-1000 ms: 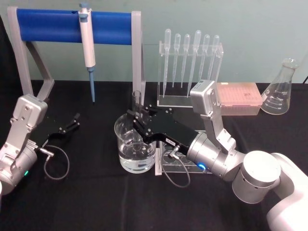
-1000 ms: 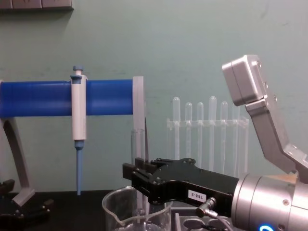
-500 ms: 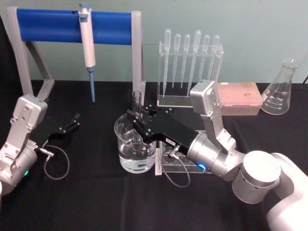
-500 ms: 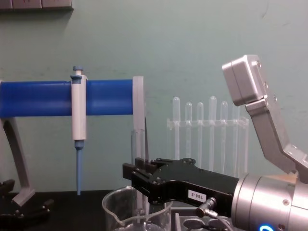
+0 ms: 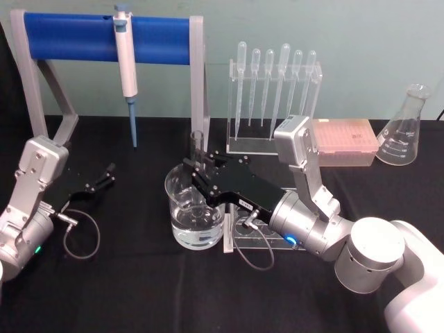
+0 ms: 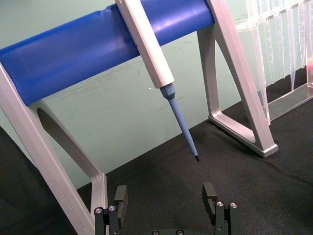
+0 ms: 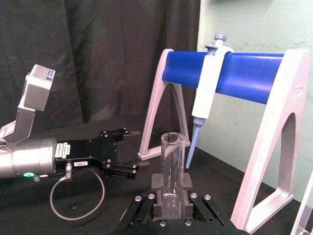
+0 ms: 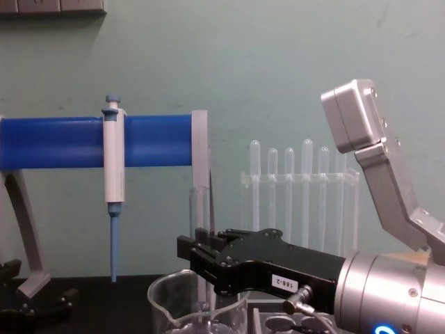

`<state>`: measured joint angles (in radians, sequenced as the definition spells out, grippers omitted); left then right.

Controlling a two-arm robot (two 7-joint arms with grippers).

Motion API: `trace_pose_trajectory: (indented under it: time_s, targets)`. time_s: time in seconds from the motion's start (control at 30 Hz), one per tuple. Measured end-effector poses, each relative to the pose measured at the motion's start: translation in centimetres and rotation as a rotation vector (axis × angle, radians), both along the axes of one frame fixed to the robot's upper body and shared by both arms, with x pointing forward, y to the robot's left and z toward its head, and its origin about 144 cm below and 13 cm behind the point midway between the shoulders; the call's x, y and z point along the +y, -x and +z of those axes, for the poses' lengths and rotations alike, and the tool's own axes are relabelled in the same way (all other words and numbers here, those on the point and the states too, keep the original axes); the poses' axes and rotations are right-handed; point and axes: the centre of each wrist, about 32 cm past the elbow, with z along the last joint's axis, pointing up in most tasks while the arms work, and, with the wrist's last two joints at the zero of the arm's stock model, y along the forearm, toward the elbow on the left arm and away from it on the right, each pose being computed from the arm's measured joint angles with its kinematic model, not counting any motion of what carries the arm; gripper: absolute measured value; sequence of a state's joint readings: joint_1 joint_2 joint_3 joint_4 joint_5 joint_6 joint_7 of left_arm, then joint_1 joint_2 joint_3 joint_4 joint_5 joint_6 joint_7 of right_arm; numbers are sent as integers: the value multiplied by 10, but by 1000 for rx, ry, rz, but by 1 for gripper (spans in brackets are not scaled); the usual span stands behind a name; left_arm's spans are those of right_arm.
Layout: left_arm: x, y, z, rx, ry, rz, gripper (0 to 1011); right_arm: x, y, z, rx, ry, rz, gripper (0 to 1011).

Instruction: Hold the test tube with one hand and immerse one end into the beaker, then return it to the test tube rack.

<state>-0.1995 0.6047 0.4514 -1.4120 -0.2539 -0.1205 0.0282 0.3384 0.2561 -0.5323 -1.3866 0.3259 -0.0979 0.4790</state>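
We see our right gripper [image 5: 196,168] clamped on the test tube [image 5: 197,149], which stands upright with its lower end down inside the beaker [image 5: 194,208] at the middle of the black table [image 5: 139,277], its open rim rising above the jaws. Our left gripper [image 5: 104,177] rests low at the table's left side, its fingers [image 6: 211,198] spread apart and holding nothing, near the pipettor [image 5: 127,66] hanging from the blue stand [image 5: 69,36]

The right pincer [image 7: 171,198] grips the upright test tube [image 7: 172,166] before the blue-barred stand [image 7: 254,78].
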Motion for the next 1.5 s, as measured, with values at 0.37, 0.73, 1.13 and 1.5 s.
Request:
trace_pose_trajectory:
  time_s: [0.37, 0.73, 1.13, 1.5]
  targets:
    - [0, 0, 0, 0, 0, 0, 1000, -1, 0, 1, -1, -7, -4, 225]
    - [0, 0, 0, 0, 0, 0, 1000, -5, 8, 33, -34, -36, 6, 225]
    - [0, 0, 0, 0, 0, 0, 1000, -23, 24, 95, -132, -33, 4, 225]
    - [0, 0, 0, 0, 0, 0, 1000, -62, 48, 99, -124, -9, -112, 225]
